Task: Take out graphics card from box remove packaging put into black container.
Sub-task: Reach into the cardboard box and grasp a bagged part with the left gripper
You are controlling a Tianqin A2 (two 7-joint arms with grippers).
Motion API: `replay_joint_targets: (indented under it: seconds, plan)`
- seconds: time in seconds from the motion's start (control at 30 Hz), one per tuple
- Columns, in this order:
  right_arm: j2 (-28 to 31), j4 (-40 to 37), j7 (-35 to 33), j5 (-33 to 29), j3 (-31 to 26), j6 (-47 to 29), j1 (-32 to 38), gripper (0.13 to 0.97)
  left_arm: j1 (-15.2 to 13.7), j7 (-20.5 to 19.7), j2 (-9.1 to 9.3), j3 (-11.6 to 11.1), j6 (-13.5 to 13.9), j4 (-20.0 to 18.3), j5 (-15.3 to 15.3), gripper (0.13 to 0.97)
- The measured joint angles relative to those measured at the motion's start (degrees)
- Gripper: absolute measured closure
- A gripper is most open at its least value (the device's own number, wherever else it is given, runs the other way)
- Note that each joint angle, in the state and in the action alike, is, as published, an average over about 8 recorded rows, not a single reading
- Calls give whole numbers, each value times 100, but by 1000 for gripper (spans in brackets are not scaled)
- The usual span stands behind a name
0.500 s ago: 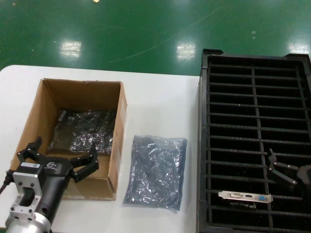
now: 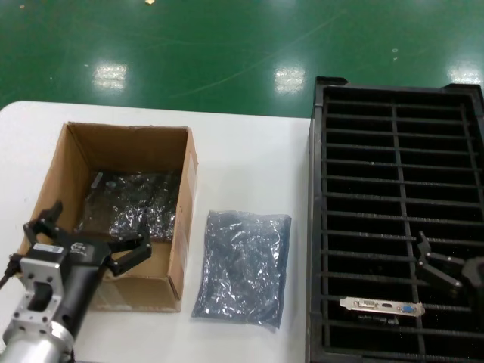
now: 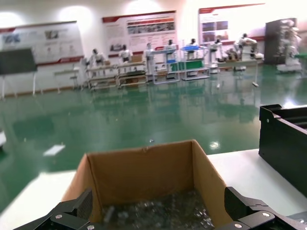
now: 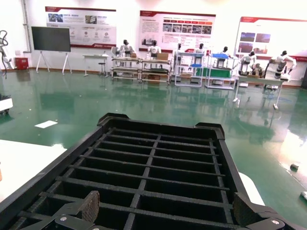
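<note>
Brown corrugated box (image 2: 113,204) holds a crinkled bagged item; the empty shiny packaging (image 2: 243,266) lies flat on the white tabletop (image 2: 249,159) beside it. The graphics card (image 2: 381,306) stands in a near slot of the slatted black container (image 2: 397,219). Left gripper (image 2: 87,236) hangs wide open, empty, over the box's near wall; right gripper (image 2: 446,268) is spread open, empty, above the card.

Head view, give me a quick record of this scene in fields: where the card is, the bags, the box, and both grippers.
graphics card: standing in a near slot of the black container
black container: on the table's right side
box: open, left side of the table
bag in box: one crinkly bag on its floor
packaging: empty-looking bag flat on the table beside the box
left gripper: open, over the box's near wall
right gripper: open, above the container near the card
</note>
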Motion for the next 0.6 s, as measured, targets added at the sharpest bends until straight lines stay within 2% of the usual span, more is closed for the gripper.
replay_joint_targets:
  seconds: [0.13, 0.3, 0.43, 0.6]
  plan:
    - [0, 0, 0, 0, 0, 0, 0, 129, -313, 106, -373, 160, 107, 132, 331, 132]
    - [0, 0, 0, 0, 0, 0, 0, 129, -1044, 195, -816, 403, 520, 644, 1217, 132]
    - [0, 0, 0, 0, 0, 0, 0, 129, -1861, 262, -982, 604, 1005, 1354, 2136, 132]
    - [0, 0, 0, 0, 0, 0, 0, 129, -2958, 394, -1049, 985, 1624, 2497, 3197, 132]
